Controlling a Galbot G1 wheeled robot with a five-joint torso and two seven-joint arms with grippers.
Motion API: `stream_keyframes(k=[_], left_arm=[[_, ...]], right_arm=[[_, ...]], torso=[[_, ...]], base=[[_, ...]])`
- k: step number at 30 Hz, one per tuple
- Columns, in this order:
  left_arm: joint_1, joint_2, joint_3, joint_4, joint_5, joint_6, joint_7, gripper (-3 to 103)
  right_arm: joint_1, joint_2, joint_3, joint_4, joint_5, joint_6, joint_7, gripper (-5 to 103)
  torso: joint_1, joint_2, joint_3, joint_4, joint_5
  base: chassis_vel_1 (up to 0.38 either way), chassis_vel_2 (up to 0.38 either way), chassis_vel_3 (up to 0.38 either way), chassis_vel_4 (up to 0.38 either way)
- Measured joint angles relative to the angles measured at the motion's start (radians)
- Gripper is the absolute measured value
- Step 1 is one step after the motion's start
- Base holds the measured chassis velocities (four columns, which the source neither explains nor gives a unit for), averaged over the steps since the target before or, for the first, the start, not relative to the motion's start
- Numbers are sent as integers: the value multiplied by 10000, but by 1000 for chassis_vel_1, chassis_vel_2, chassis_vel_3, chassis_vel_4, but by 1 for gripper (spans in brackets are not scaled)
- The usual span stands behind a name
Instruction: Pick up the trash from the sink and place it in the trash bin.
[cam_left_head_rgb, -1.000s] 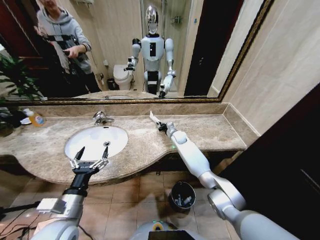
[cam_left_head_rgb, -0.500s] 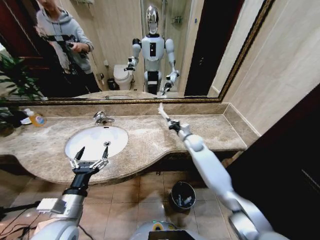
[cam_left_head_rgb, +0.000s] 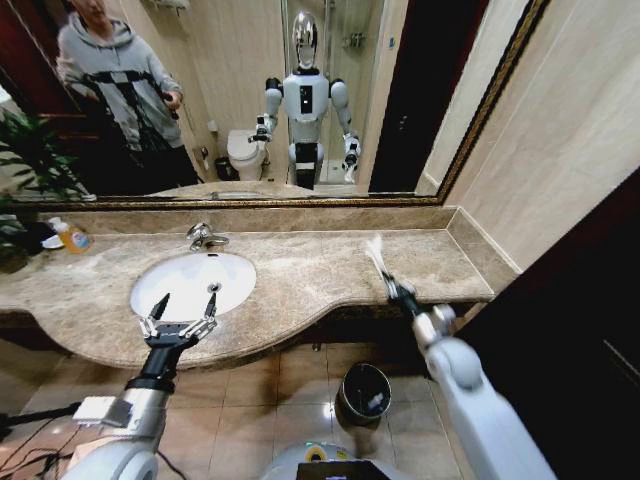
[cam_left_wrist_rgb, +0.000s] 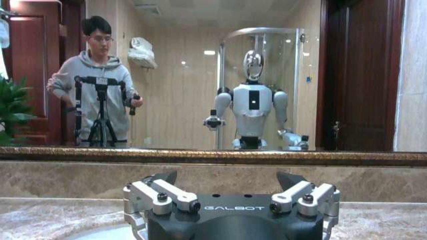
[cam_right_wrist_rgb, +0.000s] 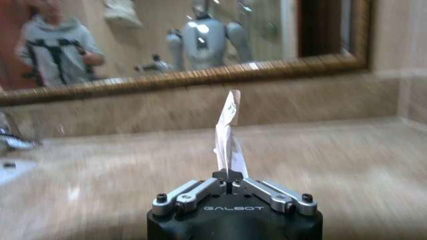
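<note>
- Right pincer (cam_left_head_rgb: 388, 283) (cam_right_wrist_rgb: 229, 176) clamps the flat white packet (cam_left_head_rgb: 375, 252) (cam_right_wrist_rgb: 227, 134); the packet stands up out of the closed fingertips.
- It hangs over the right stretch of the beige marble worktop (cam_left_head_rgb: 300, 275), near the front edge and well right of the sink (cam_left_head_rgb: 192, 282).
- Trash bin (cam_left_head_rgb: 363, 392), black with a shiny rim, stands on the tiled floor below and a bit left of the right pincer; some light litter lies inside.
- Left pincer (cam_left_head_rgb: 180, 316) (cam_left_wrist_rgb: 231, 187) is spread wide and holds nothing, hovering over the near rim of the sink.
- Chrome faucet (cam_left_head_rgb: 203, 236) is beyond the left pincer, at the far side of the basin.
- Orange soap bottle (cam_left_head_rgb: 68, 236) sits far left of the left pincer, near the mirror (cam_left_head_rgb: 250, 100).
</note>
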Motion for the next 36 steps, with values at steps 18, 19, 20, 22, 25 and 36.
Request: stream_keyframes(k=[18,19,20,22,25,36], left_arm=[[0,-1,0,0,0,0,-1,100],[0,0,0,0,0,-1,-1,100],[0,-1,0,0,0,-1,-1,100],[0,0,-1,0,0,0,-2,100],[0,-1,0,0,0,0,-1,100],[0,-1,0,0,0,-1,0,100]], right_arm=[[-1735,1852,-1392,-3722,-2355,2056,0,0],[-1243,1915,-1440,-4328,-2679,1961,117,0],[-751,1951,-1475,-4933,-2990,1853,246,0],[-308,1957,-1525,-5511,-3220,1662,380,0],[592,1983,-1553,-6953,-3834,1471,703,0],[2300,2069,-1409,-10713,-4331,2056,785,0]], torso=[[2,-1,2,2,-3],[2,-1,2,3,-4],[3,-2,2,6,-4],[4,-2,3,6,-4],[5,-2,4,5,-6],[4,-3,3,3,-3]], base=[[0,0,0,0],[0,0,0,0],[0,0,0,0],[0,0,0,0],[0,0,0,0],[0,0,0,0]])
